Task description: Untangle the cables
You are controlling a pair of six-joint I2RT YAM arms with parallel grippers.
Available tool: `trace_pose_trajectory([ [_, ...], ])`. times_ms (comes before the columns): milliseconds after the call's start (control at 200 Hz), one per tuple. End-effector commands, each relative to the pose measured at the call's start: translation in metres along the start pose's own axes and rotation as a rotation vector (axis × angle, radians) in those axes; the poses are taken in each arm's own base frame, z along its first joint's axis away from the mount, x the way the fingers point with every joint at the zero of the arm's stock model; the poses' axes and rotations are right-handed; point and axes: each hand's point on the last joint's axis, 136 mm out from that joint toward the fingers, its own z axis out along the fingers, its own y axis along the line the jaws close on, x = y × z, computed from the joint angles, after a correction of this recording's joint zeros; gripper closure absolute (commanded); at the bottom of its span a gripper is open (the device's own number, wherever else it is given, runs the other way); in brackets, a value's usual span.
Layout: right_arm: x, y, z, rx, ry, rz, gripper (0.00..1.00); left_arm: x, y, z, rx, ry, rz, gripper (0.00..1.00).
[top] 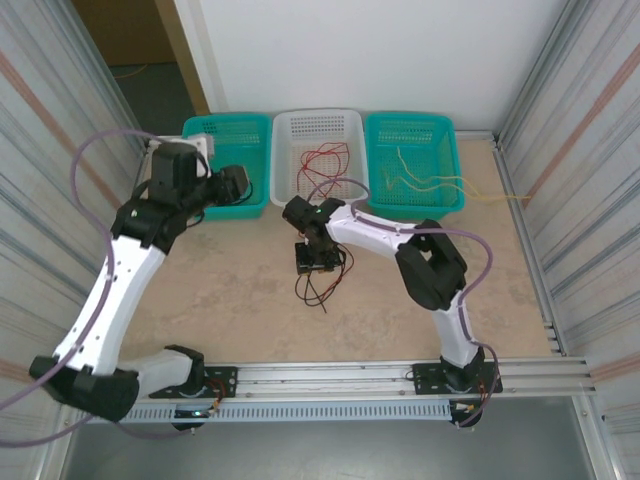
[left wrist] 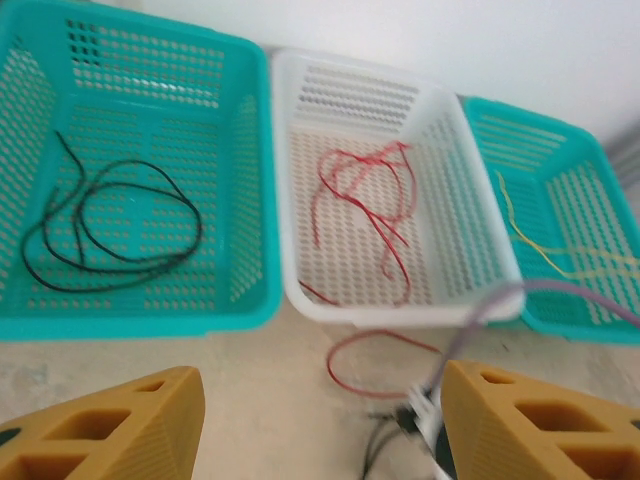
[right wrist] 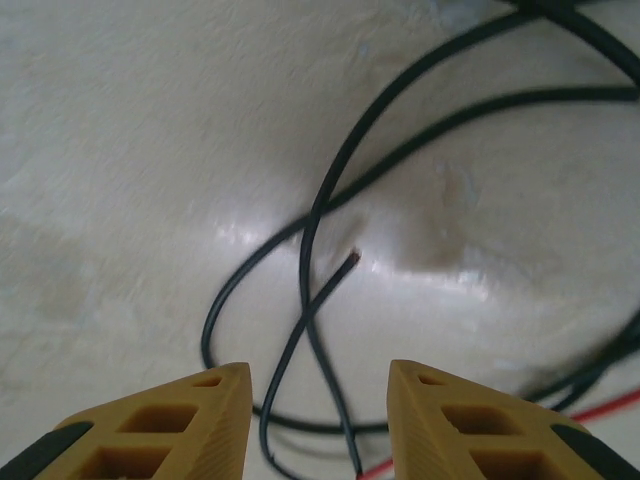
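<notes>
Loose black cables (right wrist: 318,250) lie crossed on the table, and my right gripper (right wrist: 320,425) hangs open just above them with two strands between its fingers, touching neither. In the top view this gripper (top: 318,262) is at the table's middle, over the black tangle (top: 322,288). A red cable (left wrist: 372,362) loops on the table in front of the white basket (left wrist: 290,250). My left gripper (left wrist: 320,430) is open and empty; in the top view it (top: 240,188) hovers by the left teal basket (top: 228,208).
The left teal basket (left wrist: 255,180) holds a black cable (left wrist: 110,230). Red cables (left wrist: 370,190) lie in the white basket. The right teal basket (left wrist: 545,315) holds pale yellow cables (left wrist: 555,255), one trailing over its rim (top: 500,196). Corrugated walls flank the table.
</notes>
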Motion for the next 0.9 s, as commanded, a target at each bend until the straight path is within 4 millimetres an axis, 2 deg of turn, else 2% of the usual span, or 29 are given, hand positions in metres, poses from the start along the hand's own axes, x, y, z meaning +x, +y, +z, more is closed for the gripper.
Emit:
trace_pose_trajectory([
  [0,-0.005,-0.008,0.007,0.063,0.019,-0.003,0.62,0.028,-0.002,-0.006,0.048,0.063,-0.054,0.38],
  [165,-0.009,-0.016,0.021,0.079,0.041,0.019,0.69,0.052,-0.010,-0.013,0.103,0.105,-0.087,0.40],
  [336,-0.003,-0.009,0.030,0.049,0.070,0.013,0.75,0.054,-0.010,-0.012,0.102,0.107,-0.100,0.40],
  [541,-0.007,-0.006,0.024,0.036,0.048,0.001,0.97,0.052,-0.020,-0.012,0.145,0.118,-0.102,0.41],
  [576,-0.009,-0.005,0.019,0.026,0.036,-0.003,1.00,0.052,-0.022,-0.013,0.150,0.120,-0.100,0.41],
  [701,-0.016,0.006,-0.014,-0.028,-0.046,-0.040,1.00,0.059,-0.027,-0.016,0.173,0.129,-0.096,0.40],
  [892,-0.015,0.032,-0.101,-0.217,-0.217,-0.098,1.00,0.065,-0.047,-0.018,0.278,0.133,-0.140,0.40],
])
